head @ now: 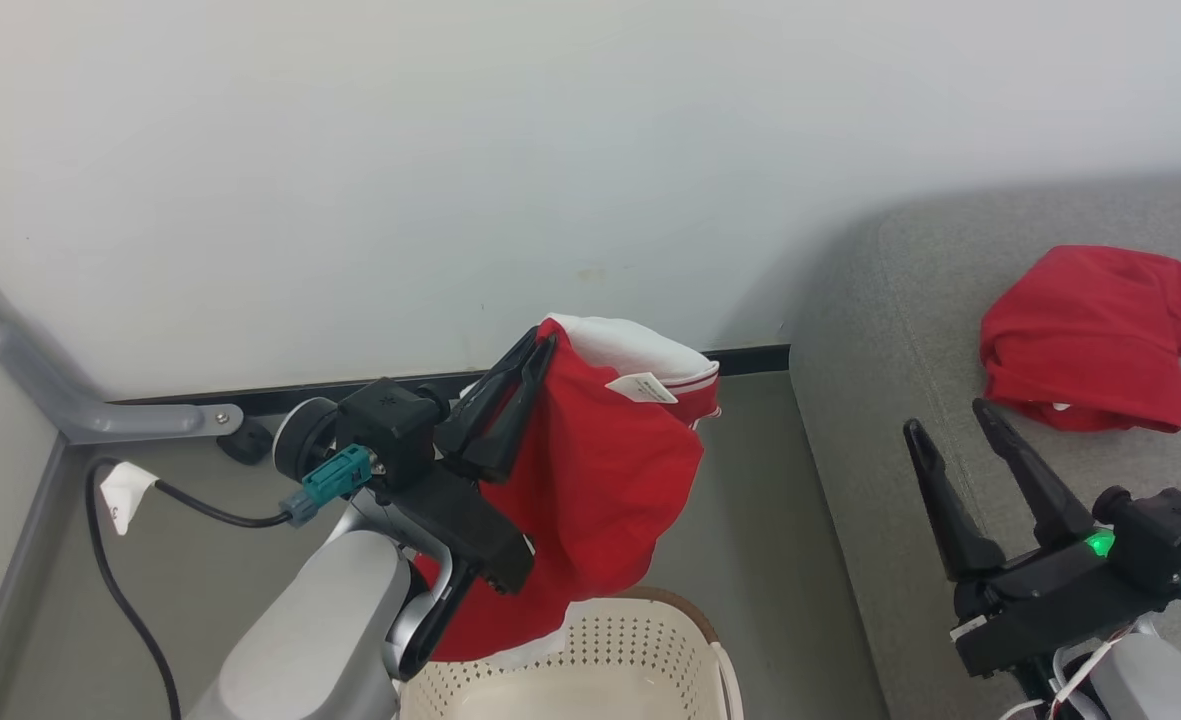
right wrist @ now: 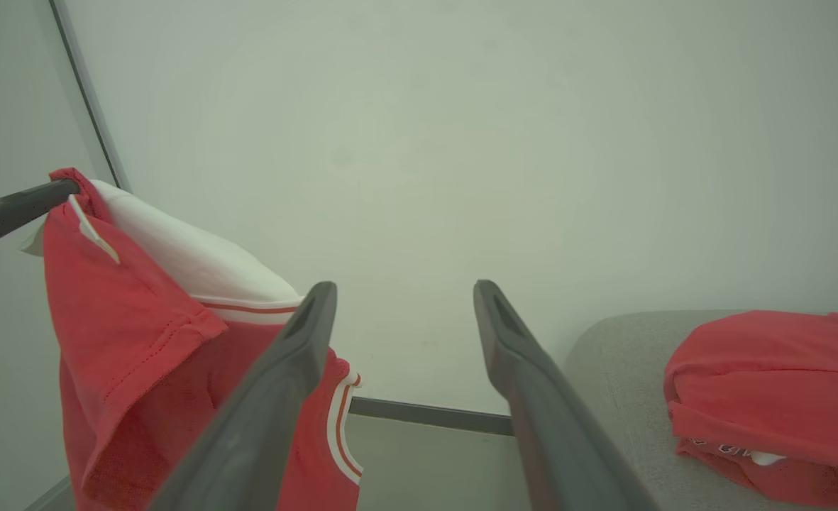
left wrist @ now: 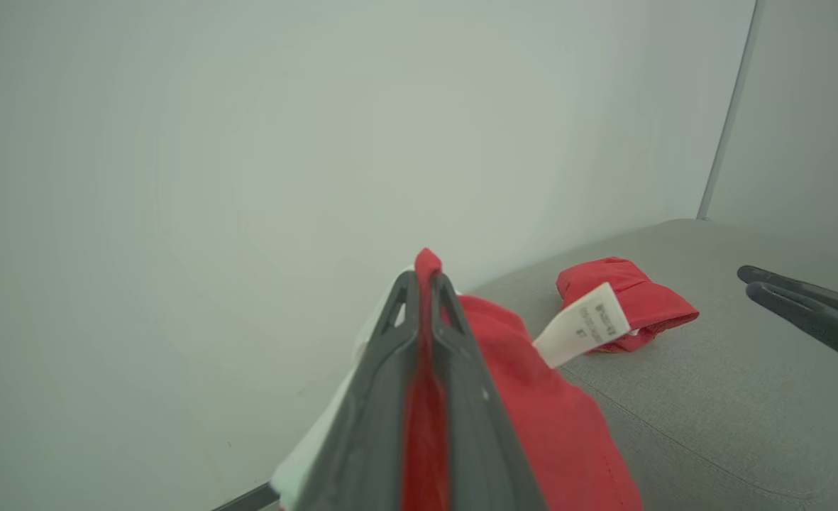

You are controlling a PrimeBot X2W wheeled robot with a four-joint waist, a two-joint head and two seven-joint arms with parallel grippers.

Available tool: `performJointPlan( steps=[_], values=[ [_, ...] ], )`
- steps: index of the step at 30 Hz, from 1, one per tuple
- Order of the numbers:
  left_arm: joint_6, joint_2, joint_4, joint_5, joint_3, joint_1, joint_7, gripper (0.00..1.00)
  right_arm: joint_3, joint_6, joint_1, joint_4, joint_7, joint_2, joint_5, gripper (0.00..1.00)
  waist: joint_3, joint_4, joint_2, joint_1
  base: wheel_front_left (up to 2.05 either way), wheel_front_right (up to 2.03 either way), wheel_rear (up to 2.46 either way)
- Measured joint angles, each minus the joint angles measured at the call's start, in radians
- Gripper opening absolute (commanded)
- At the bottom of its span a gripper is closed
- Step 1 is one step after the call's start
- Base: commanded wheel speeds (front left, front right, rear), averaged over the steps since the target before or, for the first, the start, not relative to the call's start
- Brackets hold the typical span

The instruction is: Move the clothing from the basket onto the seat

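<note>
Pinching the striped red shirt (head: 600,480) high, the left gripper (head: 540,345) is holding it over the basket (head: 590,650); right gripper (head: 950,420) is idling, fingers spread.

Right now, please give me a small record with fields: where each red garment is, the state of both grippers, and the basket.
held garment: red fabric garment with white striped trim and white label, hanging from the left gripper, which is shut on it
placed garment: plain red fabric garment, crumpled on the grey fabric sofa
right gripper: open, holding nothing
basket: cream-white perforated plastic basket, under the hanging garment
</note>
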Motion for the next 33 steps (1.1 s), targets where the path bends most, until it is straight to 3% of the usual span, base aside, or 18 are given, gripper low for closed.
performJointPlan(
  steps=[22,33],
  values=[
    [0.000,-0.034,-0.031,0.000,-0.026,-0.058,0.063,0.00,0.357,0.000,-0.072,-0.018,0.000,0.015,0.078,1.00,0.002,0.049,0.0000,0.0000,0.00,0.00,0.00],
    [0.000,-0.061,-0.044,0.000,-0.067,-0.062,0.086,0.00,0.454,0.000,-0.173,0.108,0.000,0.059,0.151,1.00,0.007,0.075,-0.0001,0.0000,0.00,0.00,0.00]
  ],
)
